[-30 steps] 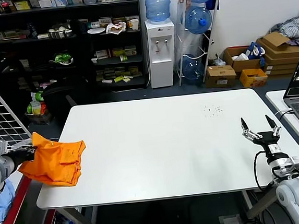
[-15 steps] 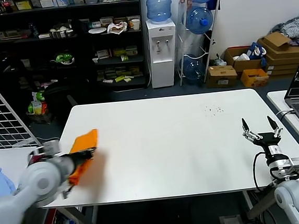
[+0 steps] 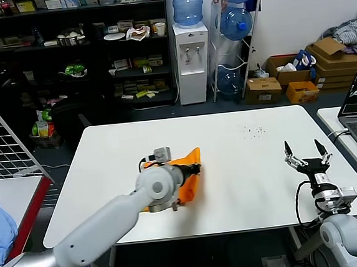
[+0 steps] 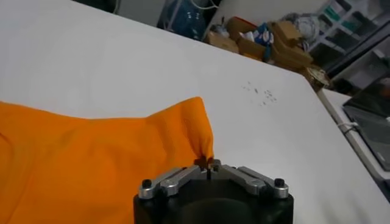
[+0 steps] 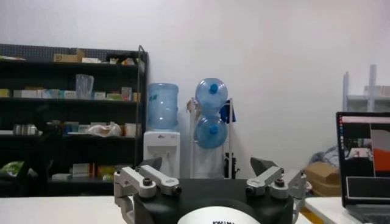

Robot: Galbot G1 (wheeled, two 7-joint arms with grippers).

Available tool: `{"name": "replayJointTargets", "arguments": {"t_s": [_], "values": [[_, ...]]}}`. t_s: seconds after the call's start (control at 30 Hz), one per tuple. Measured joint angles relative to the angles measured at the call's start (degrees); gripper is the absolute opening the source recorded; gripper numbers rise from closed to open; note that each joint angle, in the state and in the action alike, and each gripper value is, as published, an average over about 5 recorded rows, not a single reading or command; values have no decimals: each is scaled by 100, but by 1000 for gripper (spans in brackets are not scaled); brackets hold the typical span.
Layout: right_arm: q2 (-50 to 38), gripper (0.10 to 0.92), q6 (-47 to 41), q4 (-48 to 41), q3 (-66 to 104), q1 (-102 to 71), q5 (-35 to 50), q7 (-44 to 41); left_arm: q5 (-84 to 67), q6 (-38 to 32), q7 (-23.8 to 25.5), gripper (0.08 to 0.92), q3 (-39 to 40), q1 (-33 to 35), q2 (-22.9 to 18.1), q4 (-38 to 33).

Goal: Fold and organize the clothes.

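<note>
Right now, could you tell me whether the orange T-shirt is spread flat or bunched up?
Bunched: the orange T-shirt trails in folds from the shut left gripper.

no readable text, shelf labels and box markings too small

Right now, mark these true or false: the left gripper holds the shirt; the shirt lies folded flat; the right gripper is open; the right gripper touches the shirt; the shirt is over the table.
1. The left gripper holds the shirt: true, shut on its edge.
2. The shirt lies folded flat: false, it hangs bunched from the gripper.
3. The right gripper is open: true.
4. The right gripper touches the shirt: false, it stands well apart, at the table's right side.
5. The shirt is over the table: true.
</note>
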Motion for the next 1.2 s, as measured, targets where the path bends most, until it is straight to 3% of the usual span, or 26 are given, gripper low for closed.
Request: {"name": "replayJointTargets", "arguments": {"t_s": [0.4,0.8,1.2], "values": [[20,921,-21,22,22,-4,38,14,284,-33,-117,91,435,-453,-959,747],[41,921,-25,25,-2,13,49,15,390,-18,-144,104,531,-631,-1380,1086],[-63,921,-302,249,43,-93,337,-249,702,-60,-9,425,163,-524,-1489,978]]}}
